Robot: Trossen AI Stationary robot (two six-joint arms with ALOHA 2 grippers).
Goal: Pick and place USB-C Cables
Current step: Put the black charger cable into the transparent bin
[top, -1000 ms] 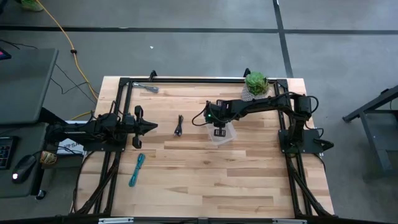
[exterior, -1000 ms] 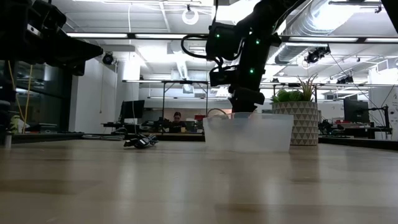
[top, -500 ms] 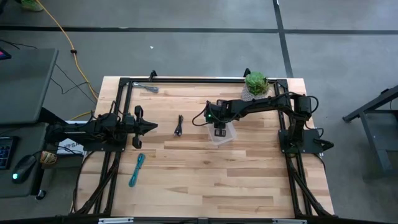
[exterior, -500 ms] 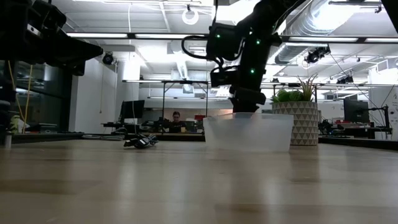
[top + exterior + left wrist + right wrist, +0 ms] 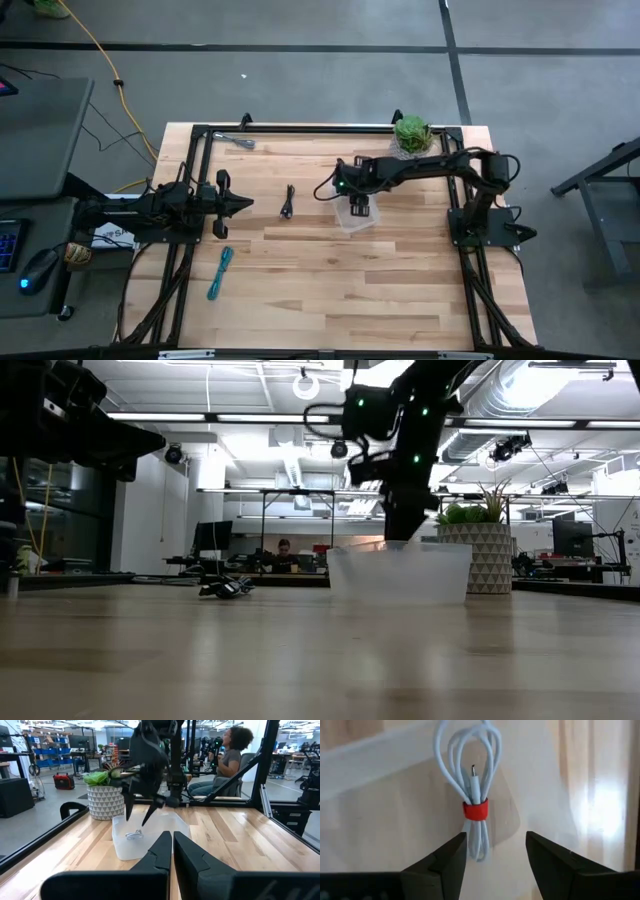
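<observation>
A clear plastic tub [image 5: 345, 222] stands right of the table's middle. On its floor lies a white USB-C cable bundle with a red tie [image 5: 475, 805]. My right gripper [image 5: 495, 855] hangs open just above it, fingers pointing down on either side of the bundle without touching it. A black cable [image 5: 288, 202] lies left of the tub. A teal-blue one [image 5: 220, 272] lies near the left front, and a silvery grey one [image 5: 241, 141] at the far left. My left gripper [image 5: 245, 203] waits shut at the table's left side.
A potted plant [image 5: 411, 133] in a patterned white pot stands at the far edge, just behind the tub. A black frame [image 5: 300, 128] runs round the table's far and side edges. Bare wood lies between the black cable and the tub and along the near half.
My right gripper has opened and risen out of the tub, drifting a little toward the table's right edge. The white bundle stays on the tub's floor.
</observation>
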